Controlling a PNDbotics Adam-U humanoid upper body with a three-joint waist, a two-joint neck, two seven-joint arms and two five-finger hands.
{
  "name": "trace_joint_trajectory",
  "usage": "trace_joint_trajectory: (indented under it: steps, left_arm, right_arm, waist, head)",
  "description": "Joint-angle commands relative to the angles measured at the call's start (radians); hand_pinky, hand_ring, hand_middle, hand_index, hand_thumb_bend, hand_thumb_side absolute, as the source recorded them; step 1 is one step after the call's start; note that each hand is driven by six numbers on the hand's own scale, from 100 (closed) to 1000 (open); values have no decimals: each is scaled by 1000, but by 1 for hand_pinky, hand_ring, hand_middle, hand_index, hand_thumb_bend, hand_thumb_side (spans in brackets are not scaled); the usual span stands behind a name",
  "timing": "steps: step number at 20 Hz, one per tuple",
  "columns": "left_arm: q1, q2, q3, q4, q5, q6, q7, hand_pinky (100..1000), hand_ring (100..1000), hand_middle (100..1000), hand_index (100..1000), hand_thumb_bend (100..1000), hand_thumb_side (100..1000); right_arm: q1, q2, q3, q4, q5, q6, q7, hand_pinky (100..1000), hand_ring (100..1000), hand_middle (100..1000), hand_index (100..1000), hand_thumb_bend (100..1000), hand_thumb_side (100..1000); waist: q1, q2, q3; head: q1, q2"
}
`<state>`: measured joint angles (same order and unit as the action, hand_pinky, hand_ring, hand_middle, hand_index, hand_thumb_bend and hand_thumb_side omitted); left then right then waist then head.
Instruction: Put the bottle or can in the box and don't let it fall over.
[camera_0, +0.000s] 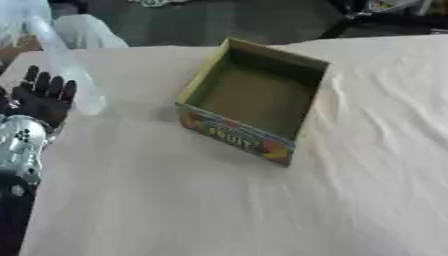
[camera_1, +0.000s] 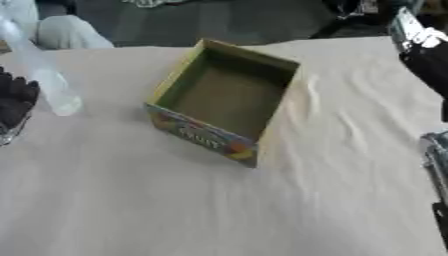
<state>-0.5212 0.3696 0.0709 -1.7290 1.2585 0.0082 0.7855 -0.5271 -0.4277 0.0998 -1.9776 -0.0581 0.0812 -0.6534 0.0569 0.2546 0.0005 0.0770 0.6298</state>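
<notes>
A clear plastic bottle (camera_0: 63, 65) leans at the far left of the table, its base (camera_0: 87, 104) on the cloth and its top toward the upper left corner. My left hand (camera_0: 44, 97) stands just left of it, palm toward the bottle and fingers straight up, open and holding nothing. The box (camera_0: 249, 135) sits in the middle, open at the top, green inside, with a colourful "FRUIT" front; nothing is in it. A dark shape that seems to be my right hand (camera_1: 429, 65) shows at the right edge, far from the box.
A wrinkled white cloth (camera_0: 175, 200) covers the table. The table's far edge runs just behind the box, with dark floor beyond. Something white (camera_0: 87, 31) lies beyond the far left edge. A silver part of my right arm (camera_1: 435, 155) shows at the right edge.
</notes>
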Motion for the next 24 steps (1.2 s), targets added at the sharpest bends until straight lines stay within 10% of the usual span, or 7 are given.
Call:
trace_joint_trajectory:
  steps: [1, 24]
  left_arm:
    - [-28, 20, 7, 5, 6, -4, -4, 100, 100, 100, 1000, 884, 1000]
    - [-152, 46, 9, 111, -6, -62, 8, 100, 100, 100, 1000, 906, 1000]
  right_arm:
    - [-10, -26, -1, -22, -5, 1, 0, 715, 672, 799, 802, 680, 173]
    - [-11, -21, 0, -22, -13, -3, -2, 716, 671, 799, 803, 680, 172]
  waist:
    - [-3, -25, 2]
    - [-10, -19, -9]
  head:
    - [9, -16]
    - [21, -20]
